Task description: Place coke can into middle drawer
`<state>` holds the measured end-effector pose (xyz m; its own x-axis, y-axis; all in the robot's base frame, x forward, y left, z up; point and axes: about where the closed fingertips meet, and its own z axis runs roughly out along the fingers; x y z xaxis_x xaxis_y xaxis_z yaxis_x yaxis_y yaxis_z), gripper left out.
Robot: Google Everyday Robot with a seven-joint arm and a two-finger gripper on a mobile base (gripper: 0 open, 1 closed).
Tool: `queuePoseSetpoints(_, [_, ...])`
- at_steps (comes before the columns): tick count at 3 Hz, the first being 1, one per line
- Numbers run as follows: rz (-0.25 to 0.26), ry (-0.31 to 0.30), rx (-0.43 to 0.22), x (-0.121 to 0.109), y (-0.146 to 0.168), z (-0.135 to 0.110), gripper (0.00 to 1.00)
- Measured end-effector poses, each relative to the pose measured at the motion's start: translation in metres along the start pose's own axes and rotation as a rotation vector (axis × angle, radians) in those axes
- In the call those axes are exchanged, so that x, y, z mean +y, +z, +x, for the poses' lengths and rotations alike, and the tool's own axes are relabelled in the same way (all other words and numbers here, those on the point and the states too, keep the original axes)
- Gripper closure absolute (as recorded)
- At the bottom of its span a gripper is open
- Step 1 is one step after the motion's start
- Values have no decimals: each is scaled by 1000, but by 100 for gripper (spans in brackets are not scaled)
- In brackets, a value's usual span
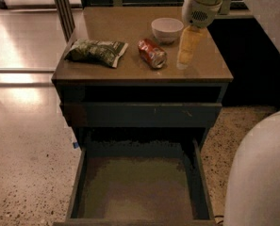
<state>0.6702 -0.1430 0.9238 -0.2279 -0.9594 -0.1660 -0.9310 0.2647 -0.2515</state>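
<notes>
The coke can (152,53) lies on its side on the cabinet top (106,74), just left of my gripper (185,59); its spread I cannot tell. The middle drawer (77,182) stands open, nearer. I judge this the approach: next I go left and grasp.

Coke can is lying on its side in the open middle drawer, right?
No. The camera view shows the coke can lying on its side on the cabinet top, not in the middle drawer, which stands open below. The gripper is over the top beside the can.
</notes>
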Motion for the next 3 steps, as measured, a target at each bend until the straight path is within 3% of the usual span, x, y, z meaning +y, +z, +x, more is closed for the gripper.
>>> queuePoseSetpoints(2, [26, -10, 15, -7, 3, -7, 0])
queuePoseSetpoints(3, [25, 19, -1, -10, 8, -9, 0])
